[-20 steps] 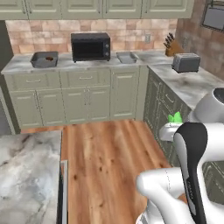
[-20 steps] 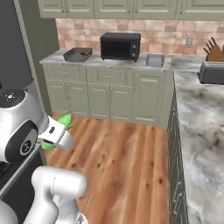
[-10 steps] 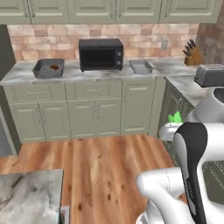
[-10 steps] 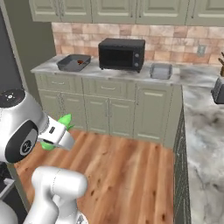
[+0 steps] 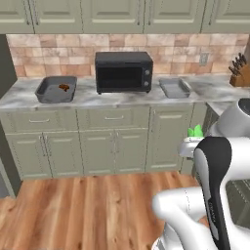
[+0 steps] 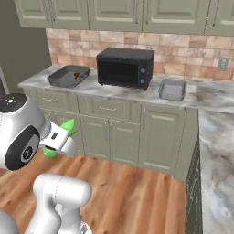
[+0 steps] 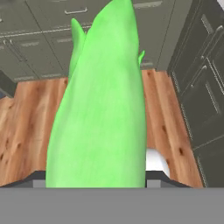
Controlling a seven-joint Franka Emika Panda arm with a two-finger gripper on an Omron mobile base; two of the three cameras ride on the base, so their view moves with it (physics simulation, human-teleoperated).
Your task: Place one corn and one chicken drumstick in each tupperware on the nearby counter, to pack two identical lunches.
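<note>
We've got the corn (image 7: 103, 100) clamped in our gripper (image 6: 58, 137), carried low above the floor, near side of the counter (image 5: 97, 96); two tupperware trays (image 5: 56, 89) flank the microwave (image 5: 123, 72).

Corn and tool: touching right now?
Touching. In the hand view the corn rises straight out of the tool; the right base view shows the tool clamped around it.

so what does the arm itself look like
A glossy white arm of rounded, tube-like links, with dark grey to black bands at the joints. One rounded joint cap has a black face with a small white mark. The gripper body is white.
</note>
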